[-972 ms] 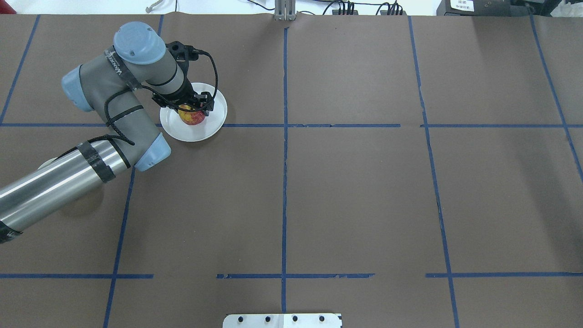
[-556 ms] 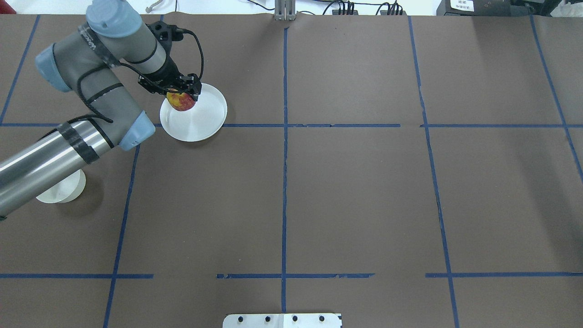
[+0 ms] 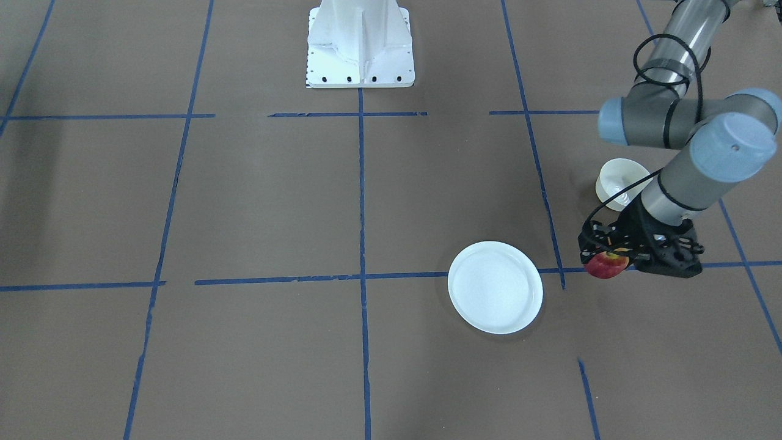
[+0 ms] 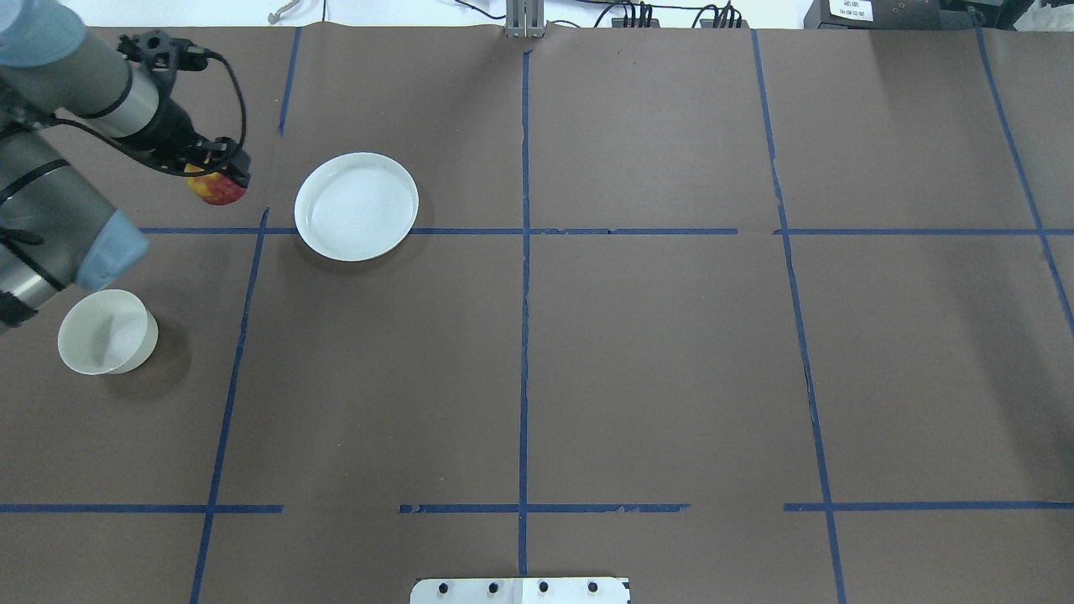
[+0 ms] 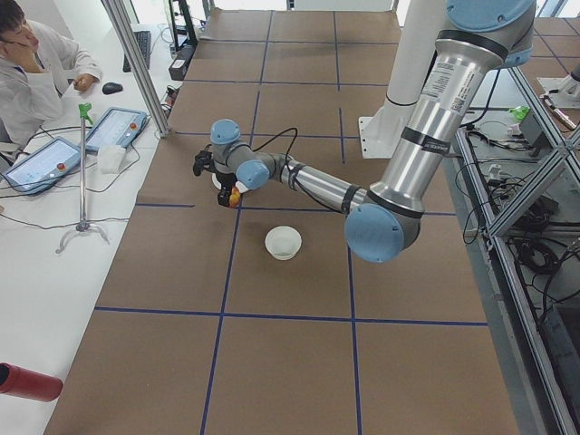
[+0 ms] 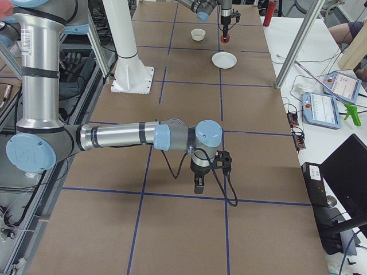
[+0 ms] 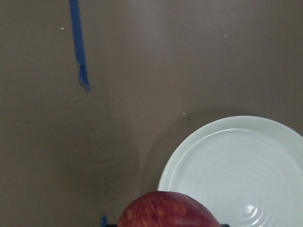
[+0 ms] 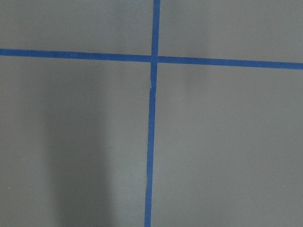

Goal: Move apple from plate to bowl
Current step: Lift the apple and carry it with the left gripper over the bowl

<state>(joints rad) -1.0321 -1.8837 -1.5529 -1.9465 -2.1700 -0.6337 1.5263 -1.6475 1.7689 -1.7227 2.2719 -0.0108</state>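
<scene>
My left gripper (image 4: 220,178) is shut on the small red apple (image 4: 216,190) and holds it in the air, left of the white plate (image 4: 357,206) and apart from it. The plate is empty. The cream-white bowl (image 4: 107,331) stands empty nearer the robot, clear of my left arm. In the front-facing view the apple (image 3: 606,265) hangs between the plate (image 3: 495,286) and the bowl (image 3: 618,178). The left wrist view shows the apple's top (image 7: 165,211) and the plate (image 7: 236,170). My right gripper (image 6: 198,187) shows only in the exterior right view, low over bare table; I cannot tell whether it is open.
Blue tape lines (image 4: 523,252) divide the brown table cover. The white robot base (image 3: 360,43) stands at the robot's edge. An operator (image 5: 36,72) sits beyond the far edge with tablets (image 5: 113,127) and a metal post (image 5: 136,63).
My left gripper has lifted the apple off the plate and carried it left, clear of the plate's rim. The arm swung left, so the whole bowl now shows.
</scene>
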